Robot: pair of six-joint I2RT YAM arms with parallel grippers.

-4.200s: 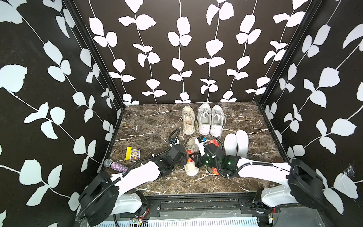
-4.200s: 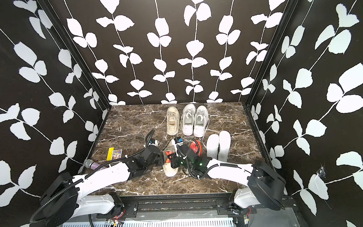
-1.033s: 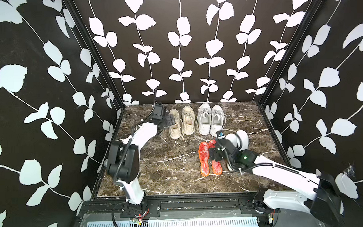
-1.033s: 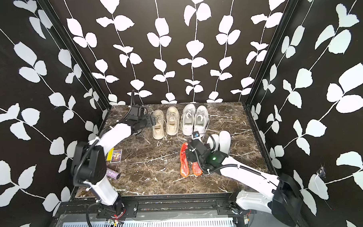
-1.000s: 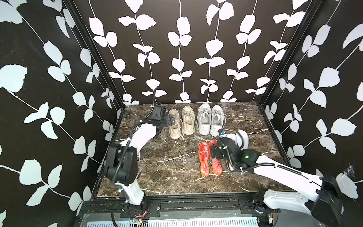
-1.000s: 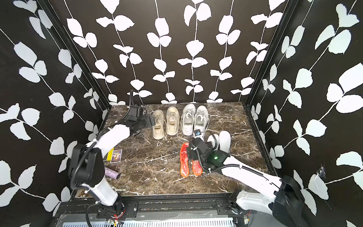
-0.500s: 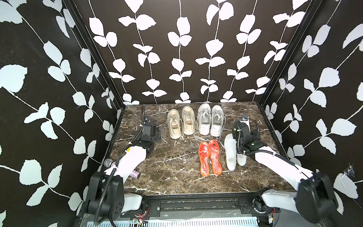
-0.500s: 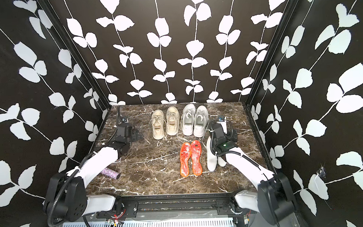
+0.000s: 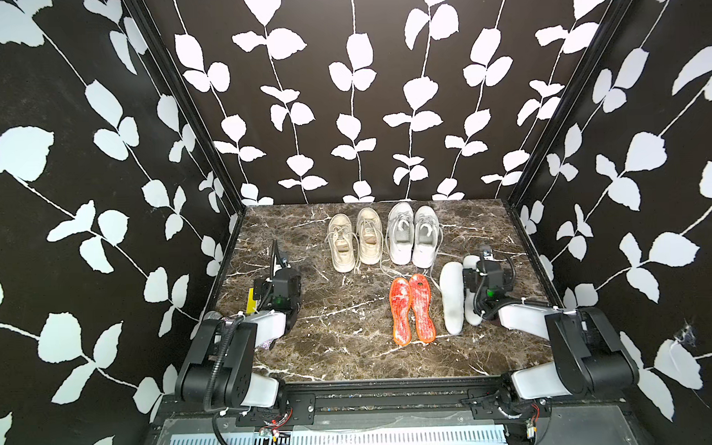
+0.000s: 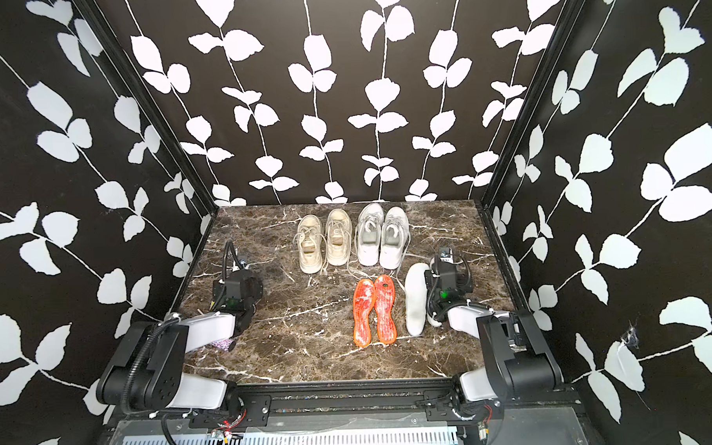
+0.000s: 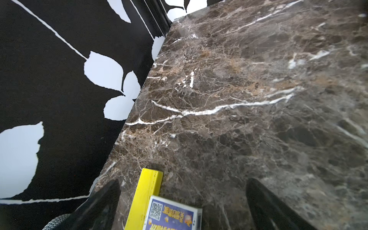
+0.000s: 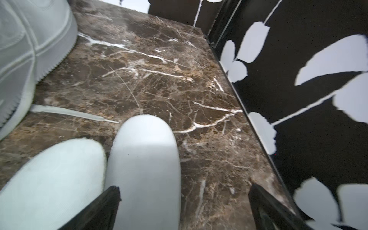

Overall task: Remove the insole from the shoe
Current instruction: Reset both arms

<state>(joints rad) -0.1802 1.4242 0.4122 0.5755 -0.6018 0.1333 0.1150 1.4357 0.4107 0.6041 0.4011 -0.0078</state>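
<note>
Two orange insoles (image 9: 401,309) lie flat side by side mid-table, outside any shoe. Right of them lie two white insoles (image 9: 451,297), the right one partly under my right arm. A beige pair of shoes (image 9: 341,244) and a white pair (image 9: 401,234) stand in a row at the back. My left gripper (image 9: 283,275) hovers at the left edge, open and holding nothing (image 11: 184,184). My right gripper (image 9: 486,268) hovers open over the far tip of a white insole (image 12: 147,159), gripping nothing (image 12: 184,188).
A yellow box (image 11: 145,195) and a blue card pack (image 11: 171,215) lie under my left gripper by the left wall. A glittery purple object (image 10: 224,344) lies beneath the left forearm. A white shoe (image 12: 29,39) and its loose lace (image 12: 69,113) sit near the right gripper. Patterned walls enclose three sides.
Both arms have drawn back from the shoes and insoles to the table's sides and folded low. The beige shoe now stands beside its mate; the orange insoles now lie side by side.
</note>
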